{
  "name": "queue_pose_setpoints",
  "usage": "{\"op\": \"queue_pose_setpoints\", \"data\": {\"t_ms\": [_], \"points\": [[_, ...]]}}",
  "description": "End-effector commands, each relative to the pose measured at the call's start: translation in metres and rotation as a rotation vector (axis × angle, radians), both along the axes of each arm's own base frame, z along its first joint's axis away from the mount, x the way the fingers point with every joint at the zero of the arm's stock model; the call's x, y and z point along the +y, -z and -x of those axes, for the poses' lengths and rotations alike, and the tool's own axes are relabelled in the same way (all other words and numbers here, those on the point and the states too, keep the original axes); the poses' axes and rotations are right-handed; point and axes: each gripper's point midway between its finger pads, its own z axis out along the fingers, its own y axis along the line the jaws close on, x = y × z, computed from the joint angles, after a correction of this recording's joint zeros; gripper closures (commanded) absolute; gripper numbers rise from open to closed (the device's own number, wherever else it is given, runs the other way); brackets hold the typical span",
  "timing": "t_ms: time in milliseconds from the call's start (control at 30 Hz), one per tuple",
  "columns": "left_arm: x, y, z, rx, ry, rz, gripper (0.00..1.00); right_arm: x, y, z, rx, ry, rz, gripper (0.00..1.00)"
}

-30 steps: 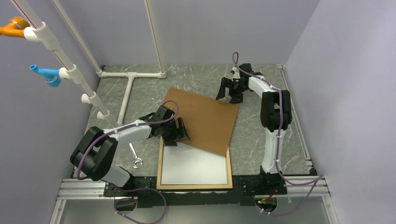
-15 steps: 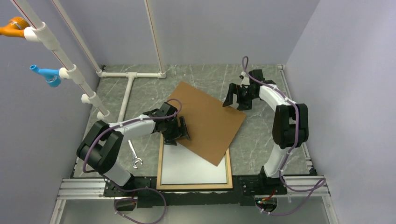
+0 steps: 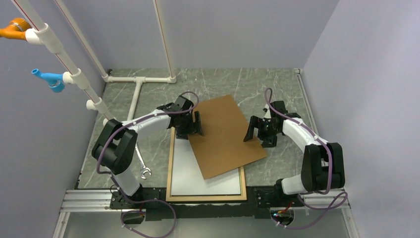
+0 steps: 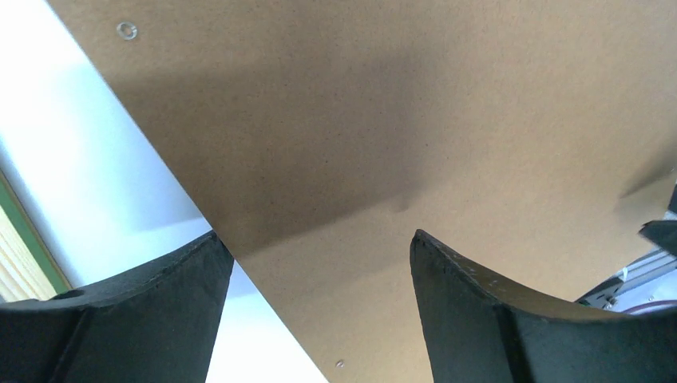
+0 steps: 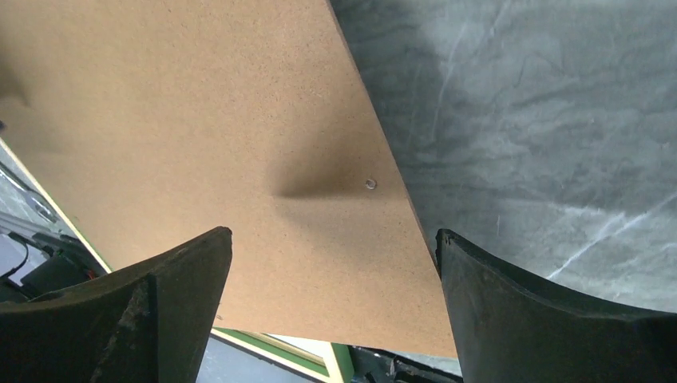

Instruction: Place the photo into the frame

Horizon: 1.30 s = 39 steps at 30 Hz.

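Squaring up the board (image 3: 223, 136) over the frame (image 3: 205, 198) looks like the step in hand. The photo (image 3: 198, 178) seems to be in the frame already, white back up, filling the opening; judging by that, only closing the back is left

Frame lies flat at the near edge of the table (image 3: 277, 84), between the arm bases, tan wood border up, green inner edge seen from left wrist (image 4: 20, 247). Photo white in left wrist view too (image 4: 96, 159), running under the board (image 4: 399, 120)

Board lies skewed, turned counter-clockwise against the frame, covering the far half of the photo, its right corner hanging past the frame onto the table

Left gripper (image 3: 189, 131) over the board's left edge, jaws apart, nothing between them (image 4: 315, 238). Right gripper (image 3: 258, 136) at the board's right edge, jaws wide apart, holding nothing (image 5: 331, 235); board edge (image 5: 199, 120) runs between its fingers with bare table (image 5: 543, 120) beyond. Can't tell if any fingertip touches the board

Next move, as a guess: turn the board clockwise until its edges line up with the frame, then slide it toward the near edge so it drops inside the border. Needs both arms nudging opposite edges; thin board could ride up on the border or drag the photo

Table is dark grey marble-look, flat, slick looking. Wrench (image 3: 143, 168) lies left of the frame. White pipes (image 3: 138, 82) stand at the far left, orange and blue clips (image 3: 49, 79) on one. Lilac walls (image 3: 346, 59) on three sides, metal rail (image 3: 89, 198) along the near edge
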Motion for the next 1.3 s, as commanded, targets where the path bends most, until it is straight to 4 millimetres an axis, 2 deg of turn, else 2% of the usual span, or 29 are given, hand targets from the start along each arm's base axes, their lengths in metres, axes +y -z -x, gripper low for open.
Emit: {"op": "queue_pose_setpoints", "data": {"t_ms": [0,233,433,533,600,700,900,1067,1167,1267], "points": [[-0.047,-0.044,-0.031,-0.135,0.09,0.154,0.18,0.02,-0.018,-0.009,-0.031,0.032,-0.081,0.0],[-0.027,-0.028,-0.021,-0.095,0.066,0.059,0.16,-0.008,-0.014,-0.063,-0.104,0.099,0.011,0.0],[-0.014,-0.018,-0.016,-0.065,0.042,0.04,0.15,-0.024,-0.002,-0.092,-0.062,0.091,0.041,0.0],[-0.012,-0.017,-0.019,-0.058,0.034,0.044,0.15,-0.021,-0.001,-0.1,-0.056,0.096,0.003,0.0],[-0.012,-0.018,-0.023,-0.063,0.032,0.054,0.15,-0.009,-0.002,-0.095,-0.053,0.078,-0.066,0.0],[-0.011,-0.019,-0.03,-0.066,0.035,0.057,0.15,0.001,0.002,-0.076,-0.033,0.064,-0.107,0.0],[-0.005,-0.012,-0.04,-0.047,0.034,0.021,0.15,0.009,0.008,-0.025,0.019,0.047,-0.135,0.0],[-0.018,-0.011,-0.047,-0.053,0.081,0.058,0.16,0.02,0.002,0.016,0.037,0.036,-0.186,0.0],[-0.022,-0.015,-0.049,-0.057,0.094,0.078,0.16,0.009,0.0,0.017,0.001,0.061,-0.116,0.0],[-0.018,-0.021,-0.051,-0.088,0.087,0.058,0.16,-0.011,-0.006,0.0,-0.052,0.107,-0.03,0.0]]}}
